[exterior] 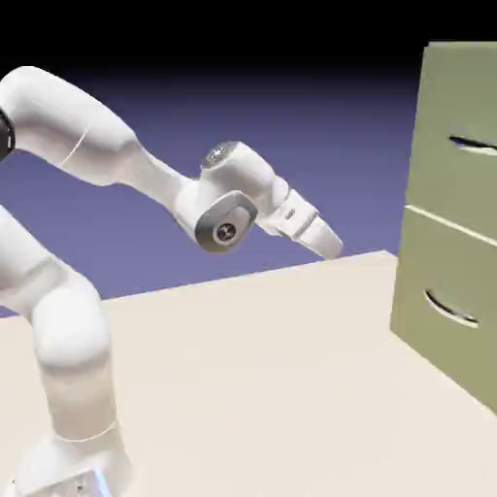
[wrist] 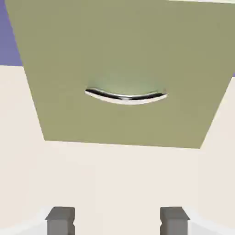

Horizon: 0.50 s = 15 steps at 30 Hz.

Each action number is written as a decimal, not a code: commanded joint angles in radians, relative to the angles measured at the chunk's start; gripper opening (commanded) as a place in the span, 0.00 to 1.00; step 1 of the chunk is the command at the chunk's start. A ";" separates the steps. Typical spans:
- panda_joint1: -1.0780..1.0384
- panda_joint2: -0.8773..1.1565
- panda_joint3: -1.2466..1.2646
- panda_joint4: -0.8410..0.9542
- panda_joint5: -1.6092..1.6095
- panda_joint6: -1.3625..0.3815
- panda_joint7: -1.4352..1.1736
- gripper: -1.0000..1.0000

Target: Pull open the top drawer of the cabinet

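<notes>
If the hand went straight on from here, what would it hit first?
Probably the lower drawer's front, low down under its handle; depth is unclear, so possibly the table just before it.

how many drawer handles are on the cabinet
2: one on the upper drawer front, cut off by the exterior view's right edge, and one on the lower drawer front. Any outside the views can't be ruled out.

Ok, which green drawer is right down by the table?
The lower drawer: its bottom edge meets the table, while the top drawer sits above the pale line.
</notes>
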State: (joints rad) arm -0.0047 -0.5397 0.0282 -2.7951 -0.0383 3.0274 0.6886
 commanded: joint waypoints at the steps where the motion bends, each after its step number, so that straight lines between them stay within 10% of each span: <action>1: -0.014 0.025 0.023 0.012 -0.032 -0.008 -0.044 0.50; 15: -0.208 0.376 0.350 0.186 -0.477 -0.119 -0.652 0.50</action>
State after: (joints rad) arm -0.2122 -0.1634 0.3785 -2.6091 -0.5151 2.9084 0.0362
